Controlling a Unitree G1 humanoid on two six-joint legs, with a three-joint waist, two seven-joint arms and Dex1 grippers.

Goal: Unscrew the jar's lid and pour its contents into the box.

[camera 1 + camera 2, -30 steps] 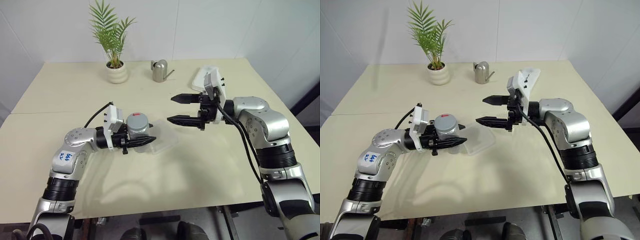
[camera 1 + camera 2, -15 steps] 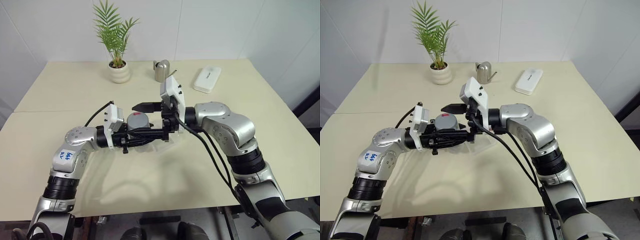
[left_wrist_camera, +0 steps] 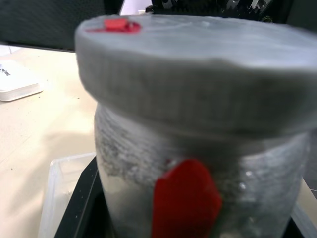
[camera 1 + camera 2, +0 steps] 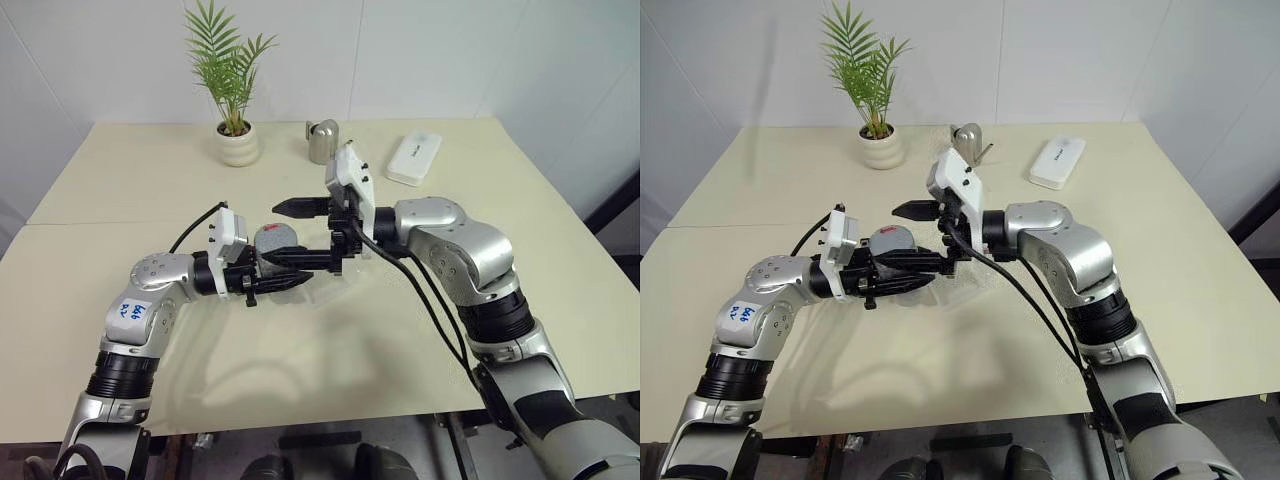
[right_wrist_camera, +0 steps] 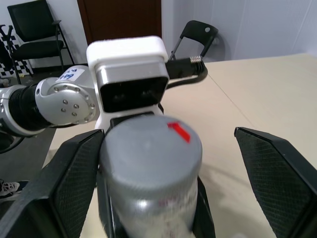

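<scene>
My left gripper is shut on the jar, holding it upright well above the table with its fingers pointing to the right. The clear jar has a red mark on its side. Its grey lid with a small red mark sits on top. My right gripper reaches in from the right and stands open. One finger is on the far side of the lid and one on the near side, both apart from it. The box lies under the jar, mostly hidden. I cannot make out the contents.
A potted plant, a silver watering can and a white oblong case stand along the back of the cream table. The table's front edge runs close below both arms.
My right gripper has swung left from over the table's middle to straddle the jar's lid, still open. The left gripper and jar have stayed put.
</scene>
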